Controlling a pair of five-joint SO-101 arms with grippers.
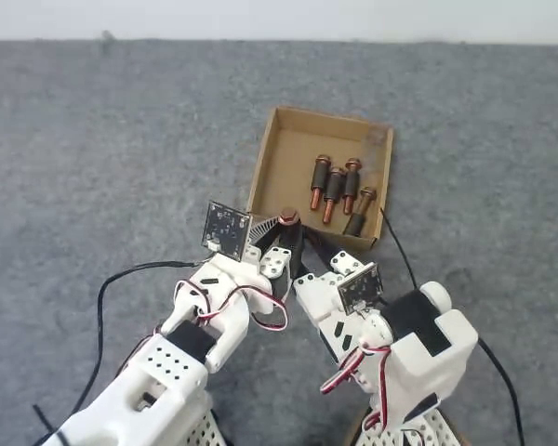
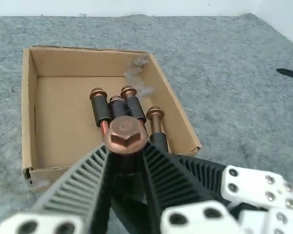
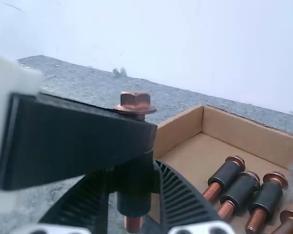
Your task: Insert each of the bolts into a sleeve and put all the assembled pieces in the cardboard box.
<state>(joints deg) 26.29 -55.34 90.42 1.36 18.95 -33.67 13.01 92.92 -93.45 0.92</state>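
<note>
My left claw is clamped on the bolt, partly seated in the sleeve, at the near wall of the cardboard box. My right claw grips the same sleeve. Recommended: I release left first, while right keeps hold of the sleeve.

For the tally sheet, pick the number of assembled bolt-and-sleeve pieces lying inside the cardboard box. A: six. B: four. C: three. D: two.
B: four sleeved bolts lie side by side on the floor of the cardboard box, while the fifth piece is held upright at the box's near wall.
</note>
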